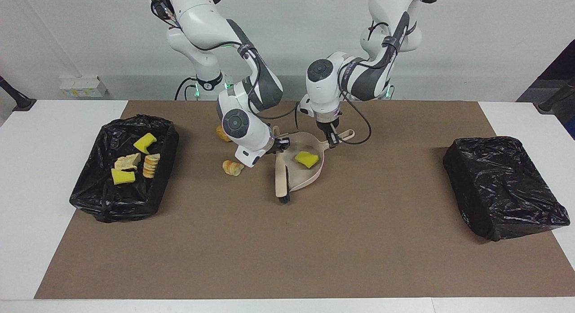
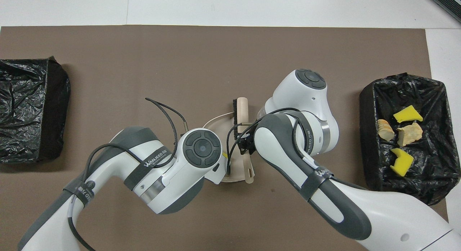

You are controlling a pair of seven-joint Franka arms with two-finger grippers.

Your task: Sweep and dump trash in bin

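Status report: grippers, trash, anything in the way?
Left gripper shut on dustpan handle. Right gripper shut on brush. Yellow sponge in dustpan; two bread pieces on mat. Nothing blocking.

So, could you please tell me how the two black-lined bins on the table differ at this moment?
The bin at the right arm's end holds trash: two yellow sponge chunks, a tan lump and a sliced bread piece. The bin at the left arm's end shows no trash. The first bin's bag is pushed down inside, leaving an open hollow; the second bin's bag lies bunched across its top. Both wear crinkled black bags and stand on the brown mat.
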